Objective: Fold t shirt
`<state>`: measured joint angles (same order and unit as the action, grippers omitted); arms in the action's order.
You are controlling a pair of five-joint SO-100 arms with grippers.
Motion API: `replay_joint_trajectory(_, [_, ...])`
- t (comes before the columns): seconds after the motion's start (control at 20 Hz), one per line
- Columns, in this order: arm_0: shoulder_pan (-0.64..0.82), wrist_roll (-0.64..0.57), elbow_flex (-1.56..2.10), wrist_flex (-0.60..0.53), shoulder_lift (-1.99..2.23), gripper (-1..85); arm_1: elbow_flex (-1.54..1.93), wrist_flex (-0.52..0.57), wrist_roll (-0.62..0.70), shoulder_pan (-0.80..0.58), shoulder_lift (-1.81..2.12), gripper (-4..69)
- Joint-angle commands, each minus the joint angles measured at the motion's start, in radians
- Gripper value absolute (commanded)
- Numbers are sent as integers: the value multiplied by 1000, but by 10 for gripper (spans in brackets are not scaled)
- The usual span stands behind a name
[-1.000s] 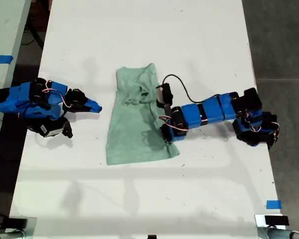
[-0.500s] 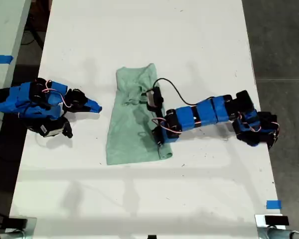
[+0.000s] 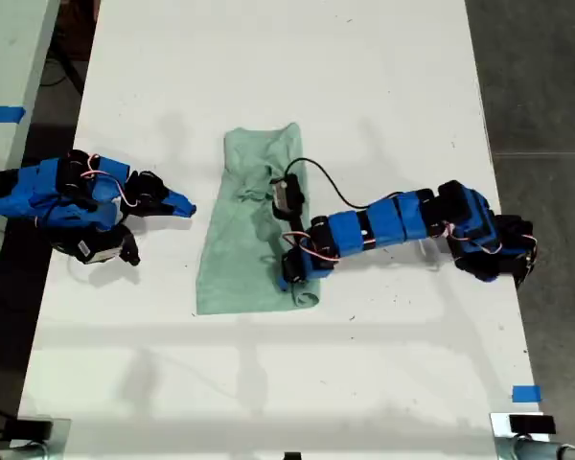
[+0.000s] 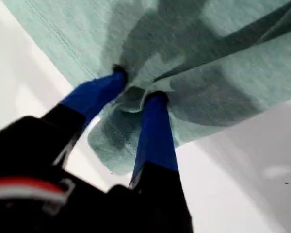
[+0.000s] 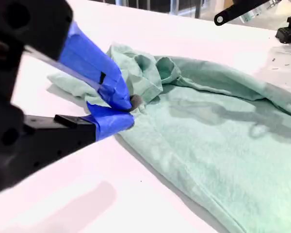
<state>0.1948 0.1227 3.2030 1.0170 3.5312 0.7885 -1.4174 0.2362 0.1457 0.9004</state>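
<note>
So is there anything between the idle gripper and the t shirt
Nothing visible. In the exterior view, bare white table lies between my second gripper and the t shirt's near edge. My first gripper is over the far side of the cloth, pinching a fold, not in that path.

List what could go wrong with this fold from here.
1. My first gripper pinches only a small bunch of the t shirt at its edge, so the cloth may slip out mid-fold.
2. My second gripper sits shut, off the shirt toward the exterior view's left. Nothing pins the cloth, so the whole shirt may slide across the table instead of folding.
3. The neck end is bunched, so the fold may come out uneven.
</note>
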Motion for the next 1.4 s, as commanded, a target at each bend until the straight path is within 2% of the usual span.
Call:
replay_joint_trajectory(0.0, [-5, -9, 17, 3, 2, 11, -77, -67, 37, 20, 91, 369])
replay_joint_trajectory(0.1, [-5, -11, 17, 3, 2, 11, -74, -130, 46, 21, 202, 349])
replay_joint_trajectory(0.35, [-5, -11, 17, 3, 2, 12, -5, -325, 20, -17, 512, 367])
replay_joint_trajectory(0.5, [-5, -12, 17, 3, 2, 12, 371, -328, -66, -87, 805, 355])
replay_joint_trajectory(0.6, [-6, -12, 17, 3, 2, 12, 655, -299, -146, -127, 989, 325])
replay_joint_trajectory(0.7, [-6, -12, 17, 3, 2, 12, 946, -199, -209, -141, 1161, 274])
replay_joint_trajectory(0.75, [-6, -12, 17, 3, 2, 12, 1100, -141, -236, -149, 1256, 231])
replay_joint_trajectory(0.85, [-6, -12, 17, 3, 2, 12, 1402, -5, -265, -153, 1463, 95])
replay_joint_trajectory(0.9, [-6, -12, 17, 3, 2, 12, 1537, 51, -267, -153, 1566, 76])
replay_joint_trajectory(1.0, [-3, -12, 17, 3, 2, 12, 1773, 137, -267, -146, 1787, 89])
replay_joint_trajectory(1.1, [-3, -12, 17, 3, 2, 10, 1977, 164, -244, -146, 2029, 166])
replay_joint_trajectory(1.2, [-3, -12, 17, 3, 2, 10, 2154, 87, -247, -156, 2329, 279])
replay_joint_trajectory(1.25, [-3, -11, 17, 3, 2, 10, 2230, 29, -201, -176, 2523, 288])
replay_joint_trajectory(1.35, [-3, -9, 15, 3, 2, 8, 2295, 28, -195, -190, 2583, 286])
